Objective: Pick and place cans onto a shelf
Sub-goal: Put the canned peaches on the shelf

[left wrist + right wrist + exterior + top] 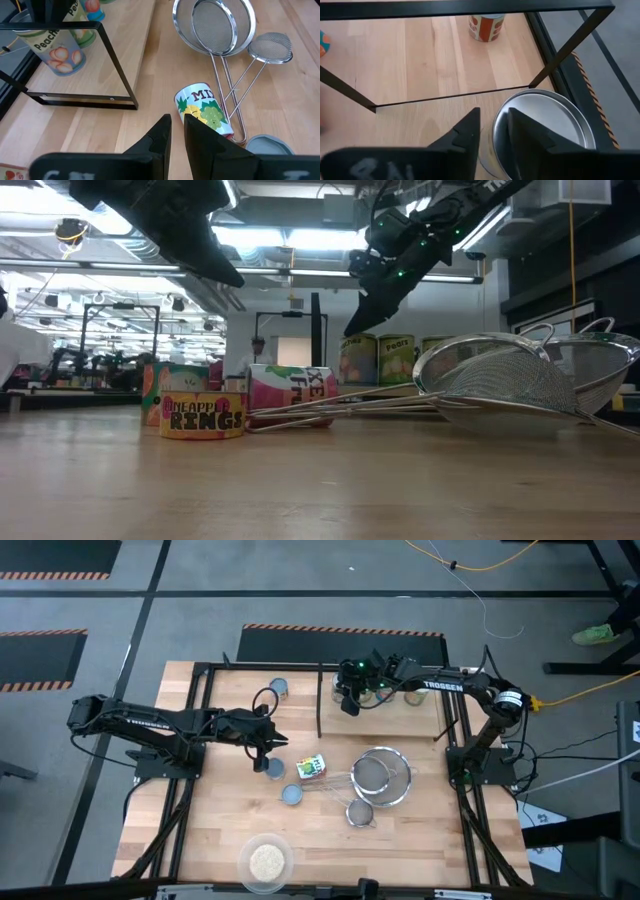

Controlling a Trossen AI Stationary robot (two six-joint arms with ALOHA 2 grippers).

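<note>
The shelf (400, 725) stands at the table's far right, with four cans (385, 690) along its far side. My right gripper (350, 705) hovers partly open just above the leftmost shelf can (545, 130), touching nothing. My left gripper (268, 748) hangs shut and empty at mid-table, just beside an upright can (274, 768). A green-red-white can (312, 767) lies on its side; it also shows in the left wrist view (205, 112). A short silver-topped can (292, 795) stands nearer. Another can (279, 688) stands left of the shelf.
Three wire strainers (380, 775) lie right of the tipped can, handles reaching toward it. A clear dish of grains (266, 860) sits at the near edge. The shelf's black rails (470, 7) frame the right gripper's space. Bare wood lies at the near left.
</note>
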